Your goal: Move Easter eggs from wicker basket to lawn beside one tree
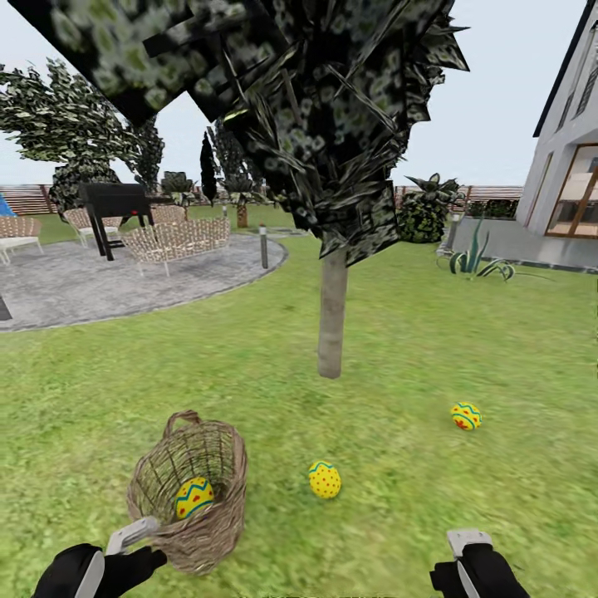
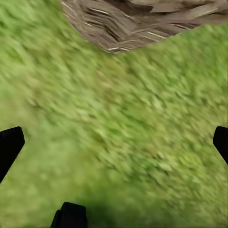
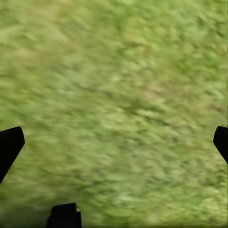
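The wicker basket (image 1: pixel 218 508) stands tilted on the lawn (image 1: pixel 465 349), its mouth turned toward me, with one Easter egg (image 1: pixel 193 497) inside. Two more eggs lie on the grass: one (image 1: pixel 324 479) right of the basket and one (image 1: pixel 465 415) farther right, both a short way in front of the tree (image 1: pixel 331 316). My left gripper (image 1: pixel 133 536) is low beside the basket's near left side, open and empty; its wrist view shows the basket wall (image 2: pixel 142 23) just ahead of the gripper (image 2: pixel 114 142). My right gripper (image 1: pixel 467 544) hovers open over bare grass (image 3: pixel 114 95).
A grey paved round patio (image 1: pixel 100 282) with wicker chairs (image 1: pixel 174 241) and a black grill (image 1: pixel 116 203) lies far left. A short bollard light (image 1: pixel 264 247) stands at its edge. The house (image 1: pixel 569 166) and a spiky plant (image 1: pixel 477 259) are at the far right.
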Available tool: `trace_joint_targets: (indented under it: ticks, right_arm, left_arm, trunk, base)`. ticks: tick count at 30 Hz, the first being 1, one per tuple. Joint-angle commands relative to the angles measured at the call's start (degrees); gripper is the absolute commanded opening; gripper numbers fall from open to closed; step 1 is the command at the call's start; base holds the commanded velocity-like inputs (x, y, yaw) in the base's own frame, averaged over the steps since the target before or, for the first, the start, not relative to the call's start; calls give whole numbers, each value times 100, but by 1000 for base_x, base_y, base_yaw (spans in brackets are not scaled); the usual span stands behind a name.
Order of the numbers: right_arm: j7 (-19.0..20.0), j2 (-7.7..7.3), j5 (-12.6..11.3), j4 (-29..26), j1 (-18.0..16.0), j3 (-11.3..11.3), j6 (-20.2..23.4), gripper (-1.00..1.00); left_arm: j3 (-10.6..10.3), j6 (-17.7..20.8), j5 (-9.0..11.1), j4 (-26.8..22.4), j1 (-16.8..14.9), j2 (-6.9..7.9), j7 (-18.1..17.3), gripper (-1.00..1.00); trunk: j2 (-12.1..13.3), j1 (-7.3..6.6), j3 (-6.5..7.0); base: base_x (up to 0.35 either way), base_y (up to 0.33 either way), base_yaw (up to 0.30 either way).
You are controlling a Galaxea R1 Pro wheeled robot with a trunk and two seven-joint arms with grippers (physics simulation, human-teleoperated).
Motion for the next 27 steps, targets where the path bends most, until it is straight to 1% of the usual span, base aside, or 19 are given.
trace_joint_targets:
  ticks: [1,15,27]
  right_arm:
    - [3,1,7,-9,-3,-3,32,100]
    - [12,-2,-28,-9,-3,-5,32,100]
    - [8,1,6,-9,-3,-5,32,100]
  left_arm:
    - [11,24,-7,-1,-3,-1,-30,100]
    - [11,24,-7,0,-3,-1,-21,100]
    - [11,24,-7,-7,-3,8,-29,100]
  trunk:
    - [-3,-2,-5]
    - [-3,-2,34]
    - [-3,-2,39]
  base:
    - [-80,324,-142]
    - [-79,324,-267]
    - [-75,324,-278]
